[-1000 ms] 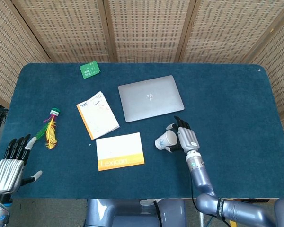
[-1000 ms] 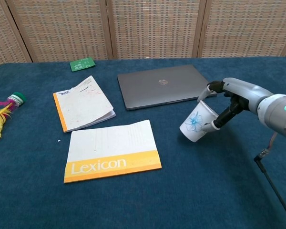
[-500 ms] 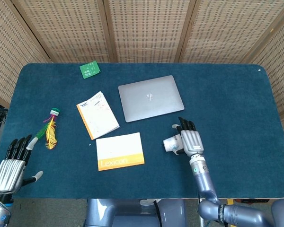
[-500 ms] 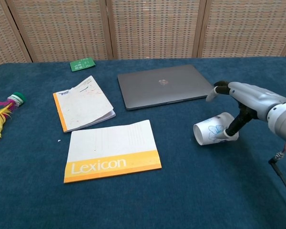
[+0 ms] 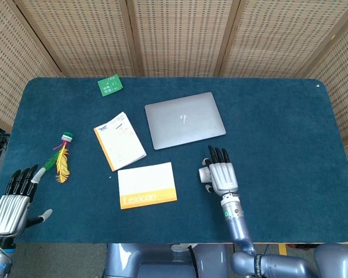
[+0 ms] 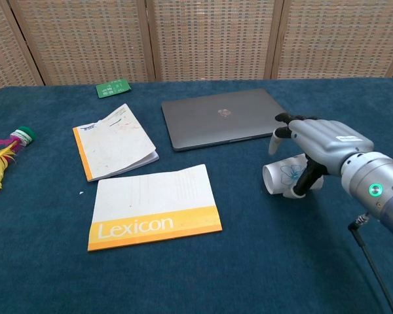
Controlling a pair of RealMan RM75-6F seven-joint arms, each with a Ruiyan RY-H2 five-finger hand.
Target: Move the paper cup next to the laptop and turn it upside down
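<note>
On the blue desk [image 6: 46, 275], just in front of the closed grey laptop [image 6: 221, 116], the white paper cup [image 6: 283, 178] with a blue floral print is seen lying on its side, its closed base turned toward the robot's left. The right hand [image 6: 314, 140] is held over the cup, palm down; its fingers [image 6: 283, 118] are extended above the cup while a dark digit [image 6: 302, 183] is pressed against the cup's side, but the cup is judged not to be held. In the head view the cup [image 5: 203, 175] is largely hidden beneath that hand [image 5: 220, 175]. The left hand [image 5: 14, 200] is seen at the near-left desk edge, fingers apart, holding nothing. A Lexicon booklet [image 6: 154, 207] is noted left of the cup.
</note>
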